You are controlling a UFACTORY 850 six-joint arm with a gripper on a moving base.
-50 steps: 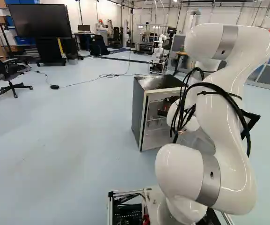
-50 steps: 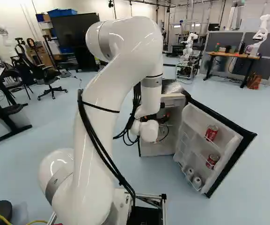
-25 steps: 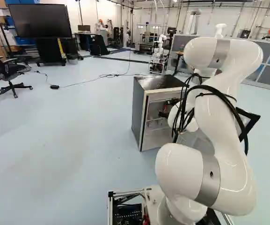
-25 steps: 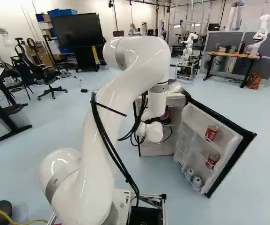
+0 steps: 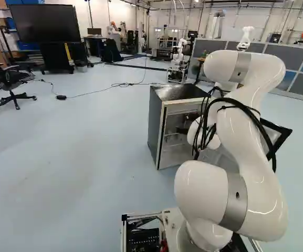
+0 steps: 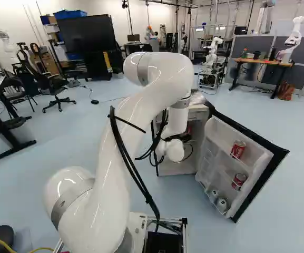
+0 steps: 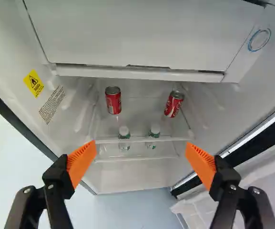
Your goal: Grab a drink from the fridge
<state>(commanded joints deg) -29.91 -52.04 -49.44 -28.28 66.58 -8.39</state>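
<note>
Orange-padded fingers [image 7: 81,163] stand wide apart at the open fridge [image 5: 156,123]; two red cans [image 7: 113,101] sit inside ahead, with room between them. Two green-labelled bottles [image 7: 124,137] show near a shelf edge [image 7: 147,139]; a yellow warning label [image 7: 33,83] marks one inner wall [image 7: 13,52].

Pale blue floor [image 5: 77,157], white walls, black office chair [image 5: 9,84].
</note>
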